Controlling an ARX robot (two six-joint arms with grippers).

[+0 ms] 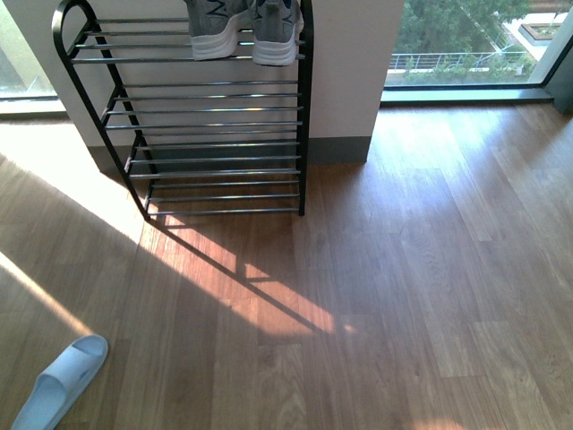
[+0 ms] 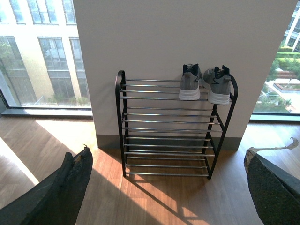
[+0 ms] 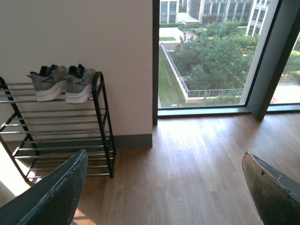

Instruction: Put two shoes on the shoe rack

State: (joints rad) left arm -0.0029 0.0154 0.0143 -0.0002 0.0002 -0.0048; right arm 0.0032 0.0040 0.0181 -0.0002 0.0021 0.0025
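Warm wooden floor (image 1: 403, 296) runs up to a pale wall (image 2: 187, 37) between tall windows (image 3: 211, 56), and against that wall stands the shoe rack (image 1: 304, 134). Both grey sneakers are on its top shelf, crowded to the end by the right upright. The inner sneaker (image 1: 213, 31) and the outer sneaker (image 1: 276, 36) sit side by side with their heels toward the robot. By the look of it, the task is done.

The shelves below are bare rods. A pale blue slide sandal (image 1: 58, 383) lies on the floor well apart from the rack, near the robot's left.

The left tool (image 2: 168, 154) is spread wide with nothing between its fingers, and the right tool (image 3: 165, 158) is likewise wide open and empty. Both are away from the rack.

The risk I see is in the heels. They seem to jut past the front rod, the outer one most. A knock to the rack could tip that shoe forward and off, since thin rods give a sole little support.
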